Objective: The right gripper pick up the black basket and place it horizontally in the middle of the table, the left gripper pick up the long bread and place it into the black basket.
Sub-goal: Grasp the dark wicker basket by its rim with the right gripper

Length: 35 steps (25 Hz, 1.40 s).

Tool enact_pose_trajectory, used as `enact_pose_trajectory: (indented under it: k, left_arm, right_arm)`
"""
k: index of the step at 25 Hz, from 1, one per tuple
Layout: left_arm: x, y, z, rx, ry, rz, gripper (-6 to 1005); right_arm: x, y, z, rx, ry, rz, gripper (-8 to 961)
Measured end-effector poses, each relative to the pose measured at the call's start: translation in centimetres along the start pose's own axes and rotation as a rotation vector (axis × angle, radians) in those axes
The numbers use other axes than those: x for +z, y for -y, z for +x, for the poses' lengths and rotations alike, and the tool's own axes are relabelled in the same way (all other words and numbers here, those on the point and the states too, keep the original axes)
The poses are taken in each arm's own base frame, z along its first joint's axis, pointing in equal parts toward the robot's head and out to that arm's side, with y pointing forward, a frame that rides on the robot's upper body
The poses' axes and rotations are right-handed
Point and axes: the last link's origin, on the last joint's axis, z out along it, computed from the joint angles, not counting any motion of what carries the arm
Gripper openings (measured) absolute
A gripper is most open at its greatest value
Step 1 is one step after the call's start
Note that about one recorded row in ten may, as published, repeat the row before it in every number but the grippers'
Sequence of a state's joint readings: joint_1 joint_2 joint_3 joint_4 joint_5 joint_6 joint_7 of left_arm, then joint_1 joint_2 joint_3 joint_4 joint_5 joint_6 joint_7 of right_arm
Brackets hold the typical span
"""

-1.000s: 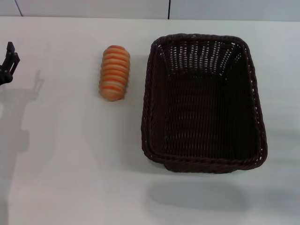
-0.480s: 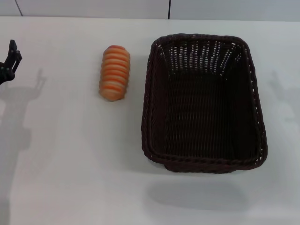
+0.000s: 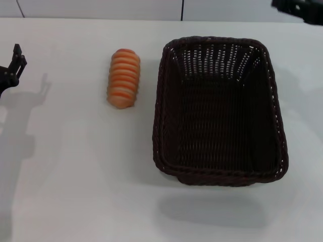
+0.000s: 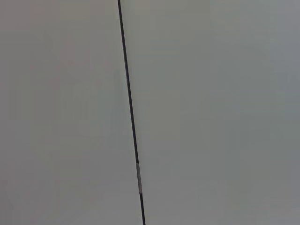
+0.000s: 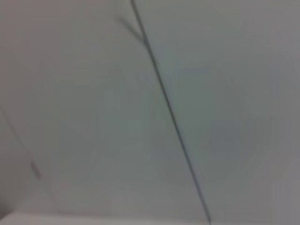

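The black basket (image 3: 220, 108) stands on the white table (image 3: 75, 176), right of the middle, with its long side running away from me and nothing inside. The long bread (image 3: 123, 77) lies on the table just left of the basket, apart from it. My left gripper (image 3: 14, 64) hangs at the far left edge of the head view, well left of the bread and holding nothing. A dark part of my right gripper (image 3: 301, 9) shows in the top right corner, beyond the basket's far right corner. Neither wrist view shows the basket or the bread.
A pale wall with a dark vertical seam (image 3: 181, 10) runs behind the table's far edge. Both wrist views show only such wall panels with a seam (image 4: 131, 117). Bare tabletop lies in front of the bread and the basket.
My right gripper has come into view at the top right corner. The left gripper has edged slightly to the right. Basket and bread have not moved.
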<state>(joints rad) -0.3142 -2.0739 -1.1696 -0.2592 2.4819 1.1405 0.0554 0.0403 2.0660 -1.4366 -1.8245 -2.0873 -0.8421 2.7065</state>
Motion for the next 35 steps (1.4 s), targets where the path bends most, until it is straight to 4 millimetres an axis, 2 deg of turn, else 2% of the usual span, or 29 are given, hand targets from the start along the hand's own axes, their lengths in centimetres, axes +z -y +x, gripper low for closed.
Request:
enact_pose_trajectory:
  k: [4,10,14,18,23,32,35]
  left_arm:
    - [0.1,0.1,-0.3,-0.002,0.022,0.004,862]
    - [0.3,0.2,-0.3,-0.005,0.029,0.008,861]
    - [0.5,0.2,-0.2,-0.006,0.026,0.005,861]
    - [0.8,0.0,-0.1,-0.003,0.019,0.000,861]
    - [0.9,-0.1,0.0,-0.002,0.017,-0.004,860]
    - [0.9,0.0,0.0,-0.003,0.018,0.001,860]
    - [0.9,0.0,0.0,-0.002,0.018,0.002,859]
  right_arm:
    - [-1.4,0.8,0.2,0.073,-0.176,-0.027,836]
    - [-3.1,3.3,0.5,0.123,-0.345,0.036,836]
    - [-2.2,3.7,2.0,0.161,-0.417,0.017,835]
    - [0.1,3.1,3.5,0.163,-0.481,-0.032,835]
    - [2.3,3.5,5.3,0.186,-0.533,-0.056,806]
    - [4.4,4.0,6.4,0.175,-0.576,-0.061,755]
    - [4.8,3.8,6.8,0.110,-0.610,-0.078,738]
